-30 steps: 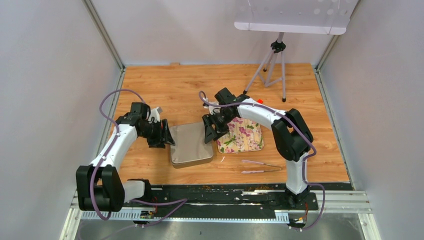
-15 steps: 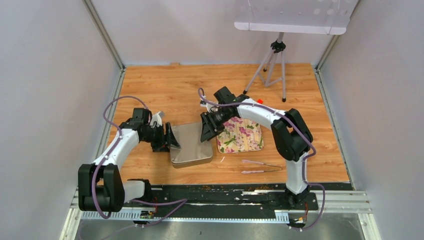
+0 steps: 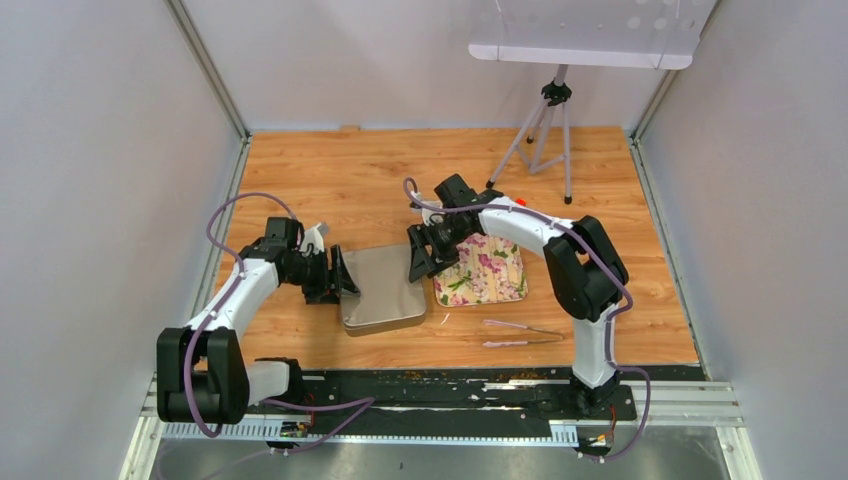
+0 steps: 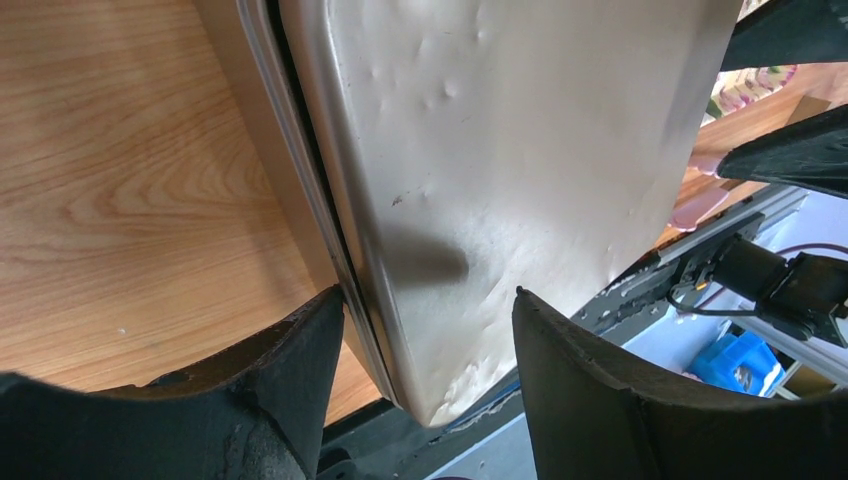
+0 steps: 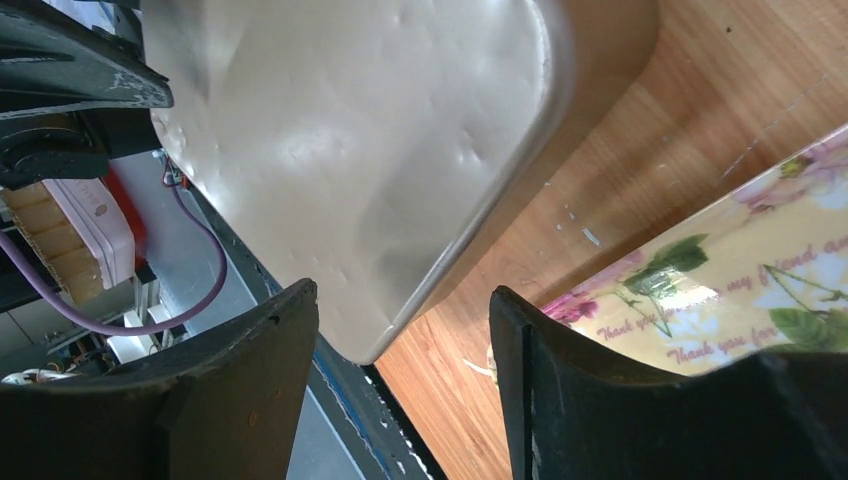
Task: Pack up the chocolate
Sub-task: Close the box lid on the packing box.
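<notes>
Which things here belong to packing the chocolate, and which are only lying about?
Likely for the job: silver tin, flowered tin piece, left gripper, right gripper.
Lying about: tweezers (perhaps a tool), tripod, small red thing.

Warm orange-brown wood grain across the surface (image 3: pixel 400 170). Plain dull silver on the tin (image 3: pixel 382 288), with soft grey reflections. Cream ground with pink blossoms and green leaves on the floral lid (image 3: pixel 485 270). Matte black on the left claw (image 4: pixel 430 340) and right claw (image 5: pixel 405 320); white on the arms (image 3: pixel 520 225), purple on the cables (image 3: pixel 243 195).
</notes>
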Available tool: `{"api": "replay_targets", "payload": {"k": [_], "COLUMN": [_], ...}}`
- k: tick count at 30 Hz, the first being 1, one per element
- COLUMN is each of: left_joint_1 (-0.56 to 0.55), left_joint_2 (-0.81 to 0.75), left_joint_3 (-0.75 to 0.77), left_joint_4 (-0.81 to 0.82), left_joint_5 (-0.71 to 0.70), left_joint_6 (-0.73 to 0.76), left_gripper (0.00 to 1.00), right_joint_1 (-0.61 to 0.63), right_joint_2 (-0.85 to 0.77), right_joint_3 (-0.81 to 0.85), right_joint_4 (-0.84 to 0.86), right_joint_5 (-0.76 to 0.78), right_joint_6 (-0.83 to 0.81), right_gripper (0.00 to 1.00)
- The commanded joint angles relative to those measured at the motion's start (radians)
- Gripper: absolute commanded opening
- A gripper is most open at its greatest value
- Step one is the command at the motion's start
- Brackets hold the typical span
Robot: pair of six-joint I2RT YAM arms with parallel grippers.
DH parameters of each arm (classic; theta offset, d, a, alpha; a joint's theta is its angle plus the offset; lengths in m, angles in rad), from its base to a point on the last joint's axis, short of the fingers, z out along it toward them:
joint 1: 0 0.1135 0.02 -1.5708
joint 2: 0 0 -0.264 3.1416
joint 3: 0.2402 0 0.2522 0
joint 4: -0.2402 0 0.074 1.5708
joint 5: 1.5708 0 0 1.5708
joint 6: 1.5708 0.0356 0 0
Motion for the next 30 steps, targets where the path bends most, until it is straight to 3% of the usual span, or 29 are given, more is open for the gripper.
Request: {"api": "replay_targets", "payload": {"k": [1,6,11,25,30], "left_joint_1": [-0.004,-0.004,-0.007,-0.007,-0.008], "left_joint_2": [-0.008,0.002,0.002,-0.004,-0.003], "left_joint_3": [-0.002,-0.002,0.001,0.001,0.001], "left_joint_4": [0.048,0.07,0.085,0.08,0.081], "left_joint_5": [0.03,0.057,0.072,0.071,0.054], "left_joint_6": [-0.018,-0.024,-0.032,-0.035,-0.043], "left_gripper": [0.7,0.69,0.69,0.64,0.61], "right_joint_1": [0.008,0.01,0.02,0.045,0.049], "right_joint_2": [0.037,0.076,0.044,0.008,0.02], "right_joint_3": [0.023,0.054,0.073,0.121,0.121], "right_joint_4": [0.023,0.085,0.082,-0.048,-0.065], "right_joint_5": [-0.027,-0.223,-0.259,-0.133,-0.064], "right_joint_6": [-0.006,0.05,0.039,-0.023,-0.028], "right_gripper": [0.64,0.51,0.41,0.36,0.4]}}
